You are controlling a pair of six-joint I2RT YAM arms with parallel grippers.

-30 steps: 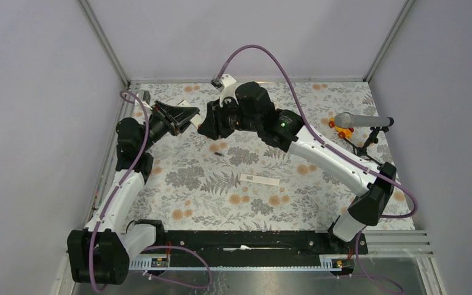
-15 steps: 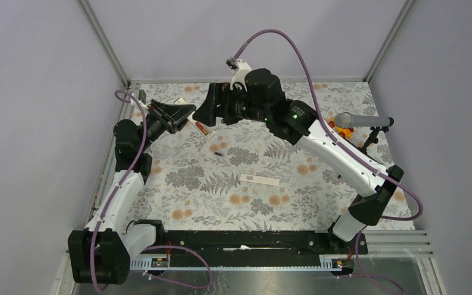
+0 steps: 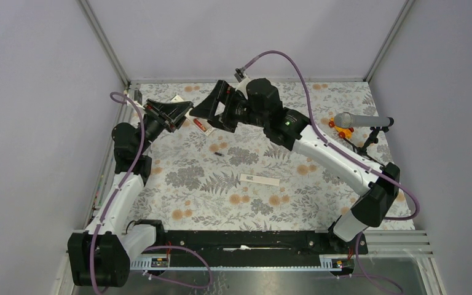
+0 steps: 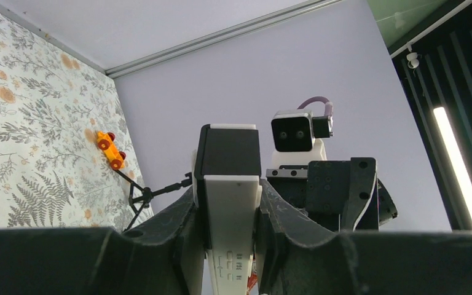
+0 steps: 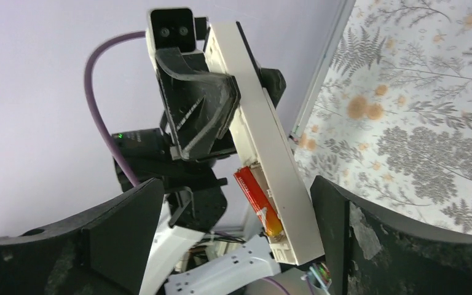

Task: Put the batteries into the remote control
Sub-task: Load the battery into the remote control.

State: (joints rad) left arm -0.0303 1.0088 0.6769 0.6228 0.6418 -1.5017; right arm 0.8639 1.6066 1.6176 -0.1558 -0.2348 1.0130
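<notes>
Your left claw (image 3: 183, 114) pinches the remote (image 5: 264, 135) up off the table (image 3: 319, 203) so the right claw (image 5: 233, 209), spread wide and empty just beside it, can feed it; one battery (image 5: 255, 198) sits in the remote.

Plain lilac-grey walls (image 3: 37, 123) and aluminium corner posts (image 3: 104, 42) enclose a floral-print-covered desk (image 3: 196, 203), with a bright strip light (image 4: 456, 166) outside.

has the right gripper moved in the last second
Yes. The right gripper has shifted rearward, farther from the white cover strip, and its jaws have swung open.
</notes>
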